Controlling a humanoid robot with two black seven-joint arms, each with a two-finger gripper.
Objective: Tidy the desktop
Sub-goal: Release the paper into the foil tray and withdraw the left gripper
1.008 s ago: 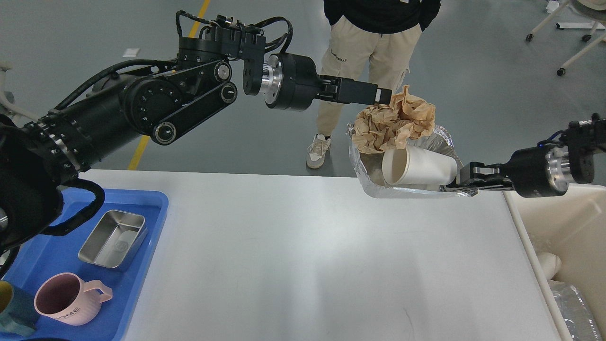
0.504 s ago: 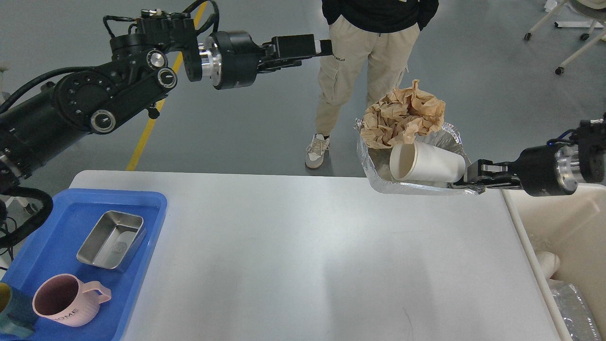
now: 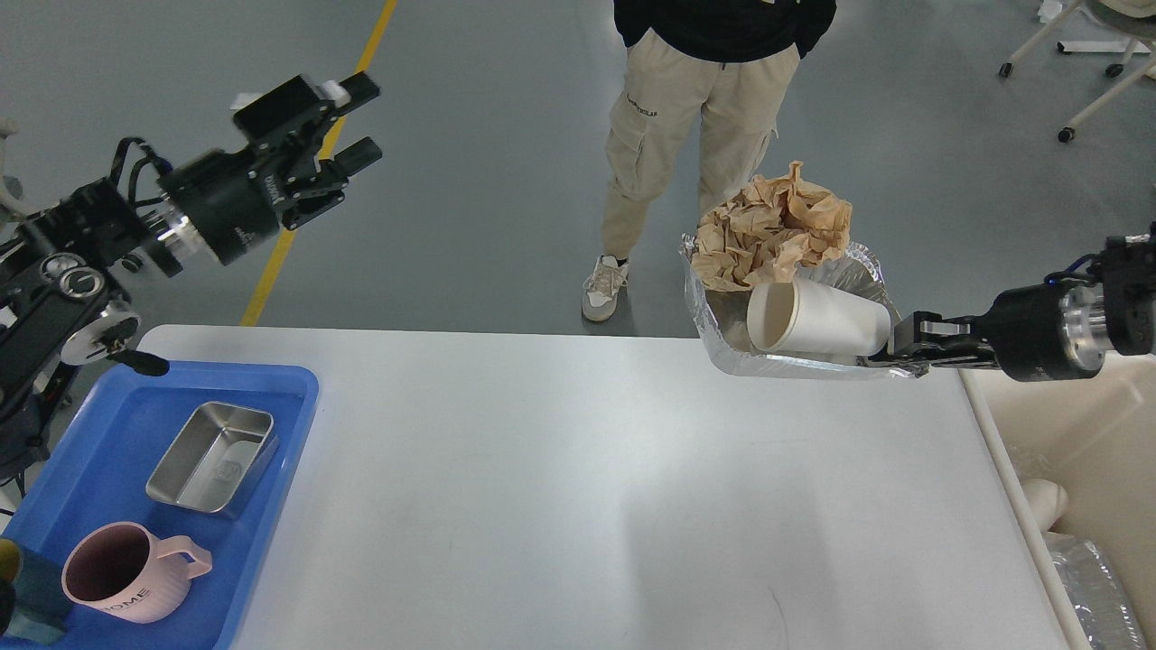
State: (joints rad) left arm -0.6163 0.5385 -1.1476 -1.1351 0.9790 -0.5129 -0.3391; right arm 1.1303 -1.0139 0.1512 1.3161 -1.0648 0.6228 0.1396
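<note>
Grey workshop floor with a yellow line, a bystander in beige trousers (image 3: 691,117) standing beyond the table's far edge.

Item 1: the desktop (image 3: 578,487), a large smooth white rectangular tabletop with rounded corners. It lies below and between both grippers and is bare across its middle, so by my judgement the tidying is nearly done.

Item 2: beige plastic bin (image 3: 1097,424), just below and beyond the right gripper, off the table's right end. Likely the destination for the waste load; a crinkled foil piece (image 3: 1088,591) already lies inside.

Item 3: blue plastic tray (image 3: 271,388), below the left gripper on the table's left end. Serves as the keep pile: it holds a rectangular stainless steel tin (image 3: 213,459) and a pink smooth ceramic mug (image 3: 131,571).

Item 4: crinkled aluminium foil tray (image 3: 786,361), pinched at its near-right rim by the right gripper (image 3: 894,354), fingers pressed together on the foil. Held roughly level and clear above the table's far right corner, presumably so the contents do not spill in transit.

Item 5: crumpled brown paper (image 3: 775,227), heaped in the foil tray's far half, left of the right gripper.

Item 6: white paper cup (image 3: 817,318), lying on its side in the foil tray, base just beside the right gripper's fingertips.

Item 7: left gripper (image 3: 348,122), fingers spread and holding nothing, raised high over the floor, well apart from the load.
</note>
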